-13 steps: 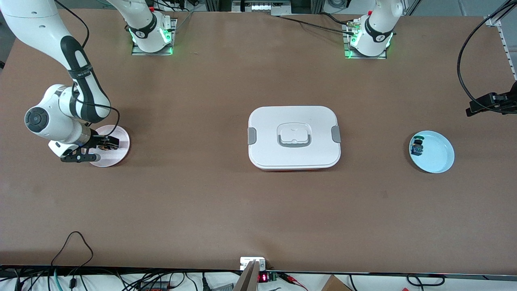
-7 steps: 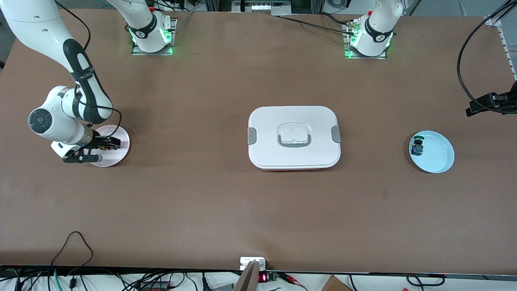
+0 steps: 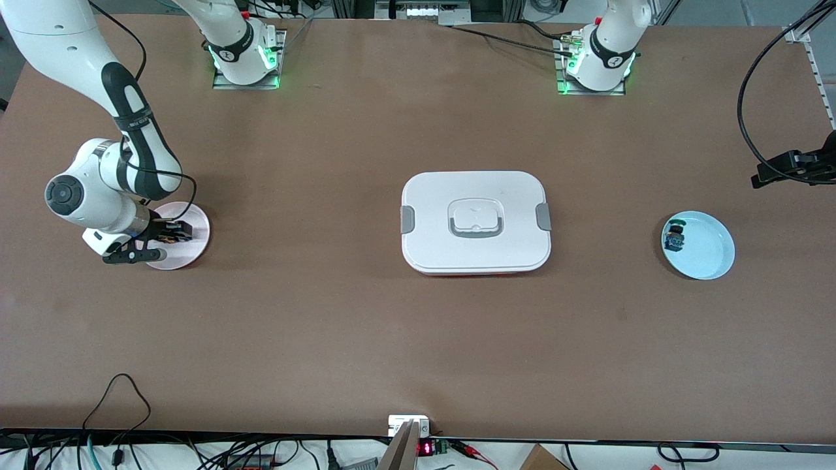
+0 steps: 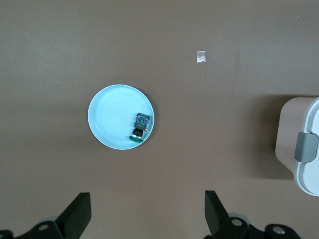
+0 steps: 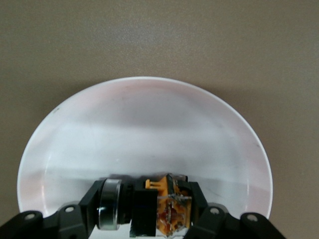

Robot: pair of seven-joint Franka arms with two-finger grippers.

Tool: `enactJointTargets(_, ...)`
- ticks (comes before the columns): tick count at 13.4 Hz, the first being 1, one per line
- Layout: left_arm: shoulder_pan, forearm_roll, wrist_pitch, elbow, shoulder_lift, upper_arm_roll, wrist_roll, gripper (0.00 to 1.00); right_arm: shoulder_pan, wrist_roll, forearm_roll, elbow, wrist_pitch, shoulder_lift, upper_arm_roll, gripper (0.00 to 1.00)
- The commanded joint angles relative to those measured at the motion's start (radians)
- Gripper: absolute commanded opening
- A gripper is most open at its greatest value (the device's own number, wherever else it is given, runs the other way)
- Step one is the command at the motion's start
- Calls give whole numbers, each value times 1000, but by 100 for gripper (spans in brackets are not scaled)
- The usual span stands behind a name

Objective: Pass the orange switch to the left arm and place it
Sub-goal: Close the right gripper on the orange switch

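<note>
While the left gripper (image 4: 144, 219) waits open, the right gripper (image 5: 144, 211) clamps one orange switch (image 5: 167, 209) (one box (image 3: 475, 222)).

In the middle of our table (image 3: 326, 313) stands the white lidded box (image 3: 476, 222), the one tall obstacle on the straight line between the pink plate (image 3: 189, 251) at the right arm's end and the light blue plate (image 3: 708, 251) at the left arm's end. We see broad bare tabletop nearer the front camera than the box, and another open band between the box and the arm bases, so either side offers passage around it. The right gripper (image 3: 171, 233) sits low in the pink plate, clamped on the orange switch (image 5: 169, 206). The left gripper (image 4: 144, 216) hangs open above the light blue plate, where a green-capped switch (image 4: 140, 127) lies near the rim.
</note>
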Motion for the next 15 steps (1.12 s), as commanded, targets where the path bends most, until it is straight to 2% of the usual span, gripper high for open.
enactJointTargets(1,-11,30,-20,25,11,0,-17,100,-22,-30,11,-9,-36,-21,14,15)
enactJointTargets(3,-15,30,-20,27,11,0,-17,100,-22,-28,10,-4,-89,-47,31,5)
enactJointTargets(6,-26,30,-20,27,12,0,-19,100,-27,-27,11,26,-189,-95,65,4)
enactJointTargets(8,-23,30,-20,25,12,2,-18,100,-27,-30,11,93,-299,-109,83,3)
enactJointTargets(11,-20,30,-20,24,12,2,-17,100,-27,-85,14,161,-387,-150,99,0)
enactJointTargets(15,-26,30,-20,25,12,0,-19,100,-27,-96,17,299,-586,-194,191,0)
